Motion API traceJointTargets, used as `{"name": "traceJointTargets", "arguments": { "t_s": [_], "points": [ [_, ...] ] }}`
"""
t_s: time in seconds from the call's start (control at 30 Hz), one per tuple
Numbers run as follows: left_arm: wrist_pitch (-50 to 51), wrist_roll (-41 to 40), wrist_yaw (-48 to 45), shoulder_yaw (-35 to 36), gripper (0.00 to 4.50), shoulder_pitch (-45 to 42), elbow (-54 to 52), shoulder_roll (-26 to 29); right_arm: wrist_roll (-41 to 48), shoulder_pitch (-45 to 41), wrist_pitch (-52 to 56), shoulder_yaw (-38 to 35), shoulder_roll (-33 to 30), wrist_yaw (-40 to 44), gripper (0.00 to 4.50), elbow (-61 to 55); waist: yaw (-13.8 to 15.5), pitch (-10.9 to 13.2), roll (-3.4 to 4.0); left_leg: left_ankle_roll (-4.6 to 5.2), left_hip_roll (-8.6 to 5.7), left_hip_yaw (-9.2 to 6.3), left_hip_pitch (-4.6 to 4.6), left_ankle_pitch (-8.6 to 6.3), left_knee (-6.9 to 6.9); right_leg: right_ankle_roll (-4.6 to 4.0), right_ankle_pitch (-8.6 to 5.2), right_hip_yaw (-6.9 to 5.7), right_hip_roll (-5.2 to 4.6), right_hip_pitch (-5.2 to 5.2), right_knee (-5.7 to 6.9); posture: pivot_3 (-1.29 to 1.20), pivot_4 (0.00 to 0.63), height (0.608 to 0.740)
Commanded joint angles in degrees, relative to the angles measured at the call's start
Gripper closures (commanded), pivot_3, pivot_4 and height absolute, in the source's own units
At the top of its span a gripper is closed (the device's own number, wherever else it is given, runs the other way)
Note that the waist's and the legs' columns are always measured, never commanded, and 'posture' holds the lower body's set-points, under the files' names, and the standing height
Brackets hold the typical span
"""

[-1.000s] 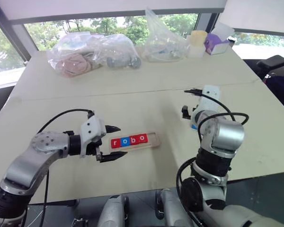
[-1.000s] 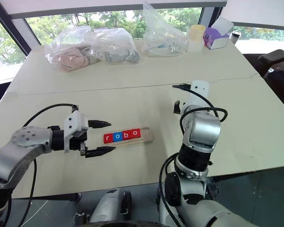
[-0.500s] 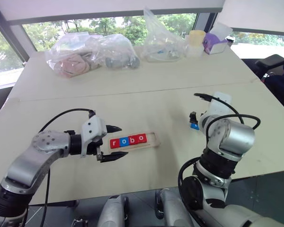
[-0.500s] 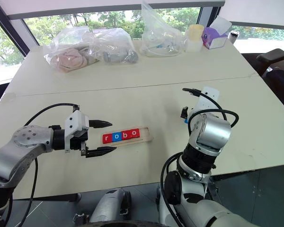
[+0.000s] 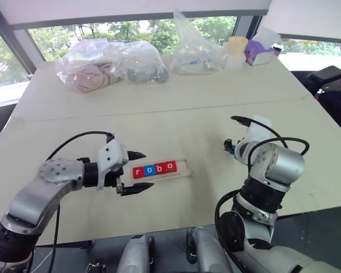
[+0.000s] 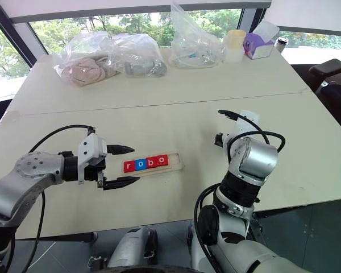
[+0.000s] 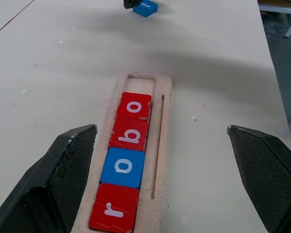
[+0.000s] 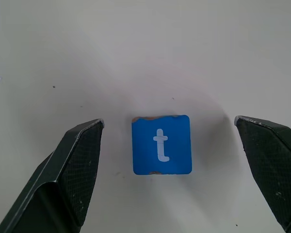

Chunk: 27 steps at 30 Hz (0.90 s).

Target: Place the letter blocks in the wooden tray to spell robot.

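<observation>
The wooden tray [image 5: 183, 170] lies on the table in front of me. In its slot sit a red r [image 7: 114, 214], a blue o [image 7: 123, 167], a red b [image 7: 130, 133] and a red o [image 7: 134, 106], with the slot's right end bare. My left gripper [image 5: 145, 169] is open at the tray's left end, one finger on each side, touching no block. A blue t block [image 8: 162, 144] lies flat on the table to the tray's right. My right gripper [image 8: 168, 121] hangs open just above it, a finger on either side.
Clear plastic bags [image 5: 111, 62] with soft items, another bag [image 5: 196, 48], a pale cup [image 5: 237, 48] and a purple box [image 5: 258, 51] line the table's far edge. A seam [image 5: 159, 111] crosses the table behind the tray.
My right hand has shifted a little to the right and lower, toward the table over the t block. The left arm and the tray's blocks have stayed put.
</observation>
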Motion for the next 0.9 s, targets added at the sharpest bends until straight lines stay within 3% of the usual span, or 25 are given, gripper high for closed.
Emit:
{"name": "traceJointTargets", "arguments": {
  "t_s": [0.03, 0.8, 0.9],
  "points": [
    [-0.1, -0.4, 0.2, 1.2, 0.00, 0.2, -2.0, 0.4, 1.0, 0.3, 0.4, -1.8, 11.0, -0.7, 0.07, -0.5, 0.0, 0.0, 0.00, 0.00, 0.00, 0.01, 0.00, 0.00, 0.00, 0.00, 0.00, 0.00, 0.00, 0.00, 0.00, 0.00, 0.150, 0.740],
    [-0.7, 0.0, 0.9, 1.3, 0.00, 1.3, -2.2, 0.4, 7.3, 5.2, 0.4, 5.8, 8.4, 2.3, 0.07, 4.6, -1.6, -0.1, -0.17, 0.00, 0.07, -0.05, 0.08, 0.00, -0.03, -0.01, 0.00, 0.00, 0.10, 0.04, 0.01, 0.00, 0.150, 0.740],
    [-0.7, 0.0, 0.9, 1.3, 0.00, 1.4, -2.3, 0.4, 8.3, 5.9, 0.4, 7.4, 6.7, 3.1, 0.86, 5.8, -1.6, -0.2, -0.27, 0.00, 0.08, -0.06, 0.10, 0.00, -0.03, -0.04, 0.01, 0.00, 0.12, 0.05, 0.01, 0.00, 0.150, 0.740]
  ]
}}
